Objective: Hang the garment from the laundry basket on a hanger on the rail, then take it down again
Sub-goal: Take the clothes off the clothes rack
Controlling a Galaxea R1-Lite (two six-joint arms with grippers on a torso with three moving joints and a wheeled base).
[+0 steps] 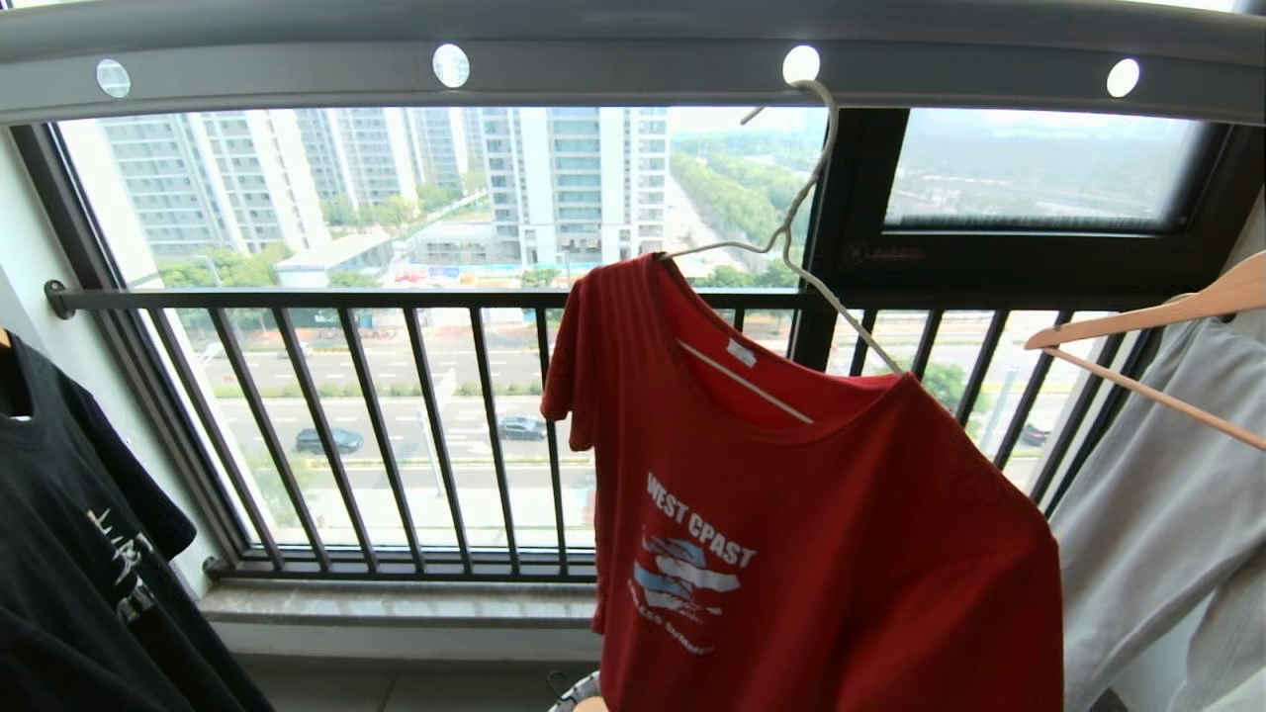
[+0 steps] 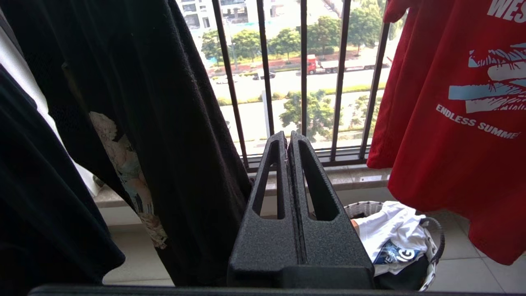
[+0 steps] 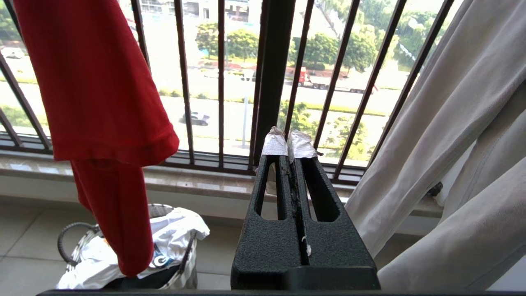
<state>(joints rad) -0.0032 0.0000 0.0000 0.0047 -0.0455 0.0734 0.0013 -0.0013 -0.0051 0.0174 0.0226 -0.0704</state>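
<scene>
A: How far along is the job?

B: By the look of it the hanging half is done. The red short-sleeved T-shirt with white lettering and a white-blue graphic (image 1: 811, 534) sits on the thin off-white wire hanger with the twisted neck (image 1: 791, 242), and the hook is through a round hole in the wide grey metal overhead rail (image 1: 613, 74). It hangs crookedly, one shoulder higher than the other. Taking it down is still left, I'd judge

A: And the grippers?

B: The left gripper (image 2: 288, 137) has its fingers pressed together on nothing, low between the black printed T-shirt (image 2: 135, 102) and the red one. The right gripper (image 3: 289, 137), with white-wrapped tips, is also closed and empty, between the red shirt and a pale grey garment (image 3: 452, 135). Neither touches the hanger

A: What's in the basket?

B: The small round laundry basket with the white-and-dark woven rim and black corded handles (image 3: 70, 244) stands on the tiled floor below the window railing, under the red shirt's hem. It holds a crumpled white T-shirt with blue print (image 2: 394, 238), with something dark under it that I can't make out
</scene>
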